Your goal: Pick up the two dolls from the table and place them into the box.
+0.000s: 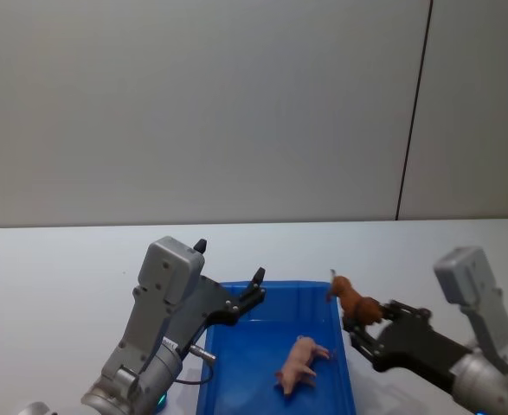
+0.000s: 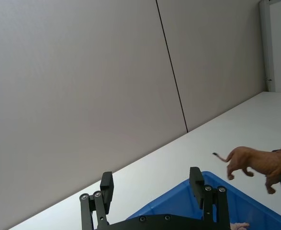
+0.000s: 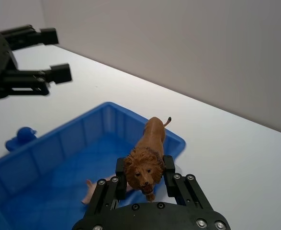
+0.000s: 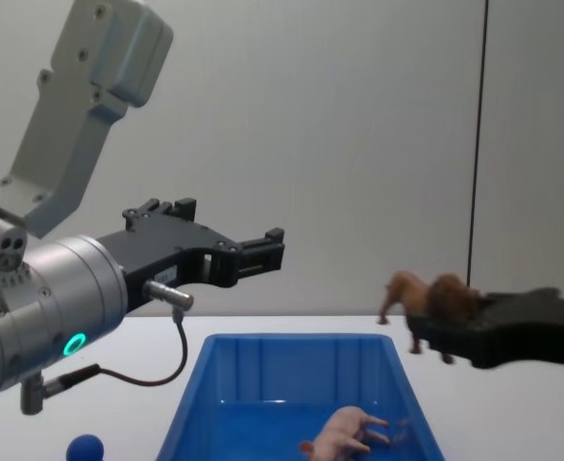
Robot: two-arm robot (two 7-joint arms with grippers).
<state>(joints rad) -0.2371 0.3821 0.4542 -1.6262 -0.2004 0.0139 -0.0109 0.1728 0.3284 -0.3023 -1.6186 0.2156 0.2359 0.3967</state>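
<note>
White table carries the box, with the pig lying inside. Right gripper, jaws pinching the lion, hangs over its 3 o'clock rim. Left gripper, jaws spread, hovers at 10 o'clock.

Grey arm housings, black screw-studded jaws, black cable, green ring light.

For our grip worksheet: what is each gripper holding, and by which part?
The right gripper holds the lion by its front, at the mane. The left gripper is open and holds nothing.
</note>
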